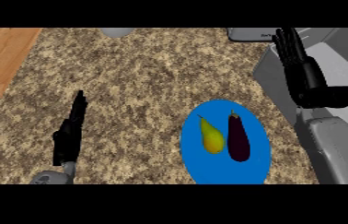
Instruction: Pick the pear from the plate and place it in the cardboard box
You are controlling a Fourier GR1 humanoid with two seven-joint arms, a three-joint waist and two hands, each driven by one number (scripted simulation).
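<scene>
At the far left you see a strip of wooden surface [17,48] bordering the speckled stone table [136,80]. Low on the left, your left hand [70,133] shows edge-on with its fingers straight and together, pointing up the view; it holds nothing and reads as resting, well apart from the fruit. Near the top edge, a grey rounded object [117,32] pokes in; too little of it shows for you to name it.

Moving right, the blue plate [204,168] lies on the table near the lower edge. The pear [212,136] rests on its left half, stem pointing away from you, yellow and untouched. Just beside it, to its right, lies a dark purple eggplant [238,138], roughly parallel; whether the two touch is hard to tell. That neighbour is your main obstacle: a grasp from the right side would likely meet the eggplant first, so approaching from above or from the pear's free left flank looks safer.

Further right, your right hand [299,66] hangs above and beyond the plate, fingers straight and spread slightly, holding nothing. Behind it sit grey slanted panels [272,75], possibly the box; you cannot be sure. The pick appears not yet begun.
</scene>
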